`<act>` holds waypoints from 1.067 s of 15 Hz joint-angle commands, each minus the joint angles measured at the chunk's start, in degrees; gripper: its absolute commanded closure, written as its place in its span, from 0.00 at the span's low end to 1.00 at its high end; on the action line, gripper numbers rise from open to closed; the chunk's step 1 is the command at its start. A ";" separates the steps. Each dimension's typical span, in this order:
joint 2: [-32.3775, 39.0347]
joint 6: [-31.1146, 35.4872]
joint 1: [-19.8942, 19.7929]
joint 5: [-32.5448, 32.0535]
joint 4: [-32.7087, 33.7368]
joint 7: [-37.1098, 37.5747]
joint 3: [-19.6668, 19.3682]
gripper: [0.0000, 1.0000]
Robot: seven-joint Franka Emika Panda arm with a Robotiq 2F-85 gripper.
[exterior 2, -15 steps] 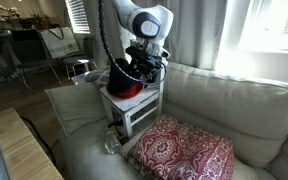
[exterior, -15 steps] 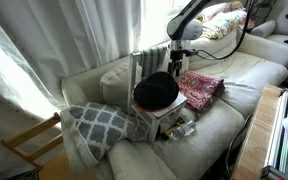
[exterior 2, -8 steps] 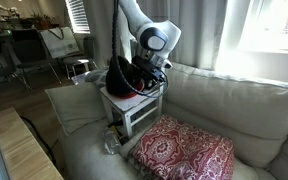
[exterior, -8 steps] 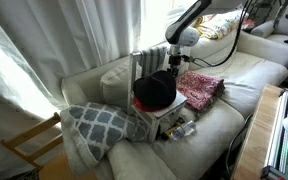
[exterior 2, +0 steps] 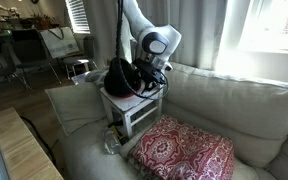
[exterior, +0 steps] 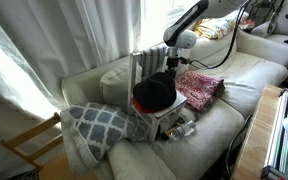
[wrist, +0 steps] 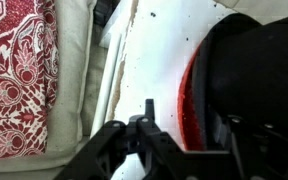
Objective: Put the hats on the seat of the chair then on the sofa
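The black hat (exterior: 156, 92) lay over the red hat (wrist: 189, 105) on the seat of the chair (exterior 2: 136, 112), which stood on the sofa (exterior 2: 224, 100). The gripper (wrist: 142, 122) hung just beside the hats over the bare white seat, its fingers partly open. A red patterned cloth (exterior 2: 184, 150) lay on the sofa cushion near the chair.

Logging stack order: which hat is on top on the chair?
The black hat. It covers the red hat, which shows only as a rim sliver beneath it, on the chair seat.
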 commanded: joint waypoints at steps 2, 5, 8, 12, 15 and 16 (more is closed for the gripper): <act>3.92 -2.78 0.40 0.01 3.70 1.43 0.91 0.04; 5.57 -4.53 0.17 0.41 5.11 1.96 1.51 0.00; 7.17 -5.82 -0.32 1.44 6.73 2.61 2.01 0.10; 8.69 -5.70 -1.39 4.57 8.55 3.99 2.73 0.45; 10.17 -7.17 -1.79 6.37 10.15 4.63 3.43 0.69; 10.55 -8.03 -1.78 6.73 10.61 4.82 3.51 0.67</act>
